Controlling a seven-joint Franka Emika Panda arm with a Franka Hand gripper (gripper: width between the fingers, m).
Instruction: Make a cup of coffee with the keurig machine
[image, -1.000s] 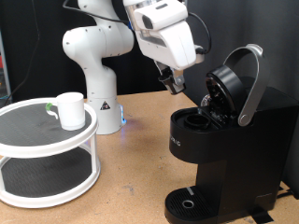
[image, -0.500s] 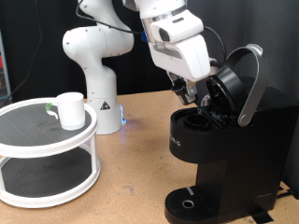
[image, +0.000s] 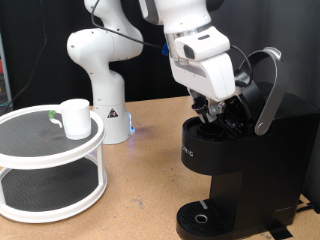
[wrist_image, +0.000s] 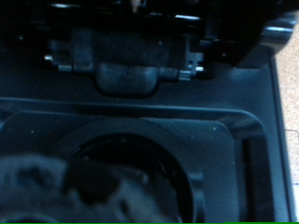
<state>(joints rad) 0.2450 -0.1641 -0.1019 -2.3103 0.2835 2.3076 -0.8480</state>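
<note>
Lowered now into the keurig machine's open lid, the gripper, grip state unclear, hovers over the pod well while the cup waits on the white stand.

A brown table is seen carrying the keurig machine, the white robot base and a round two-tier white stand, the cup on its upper tier

One cup; one keurig machine; one two-tier round stand; one white robot arm; one gripper.
</note>
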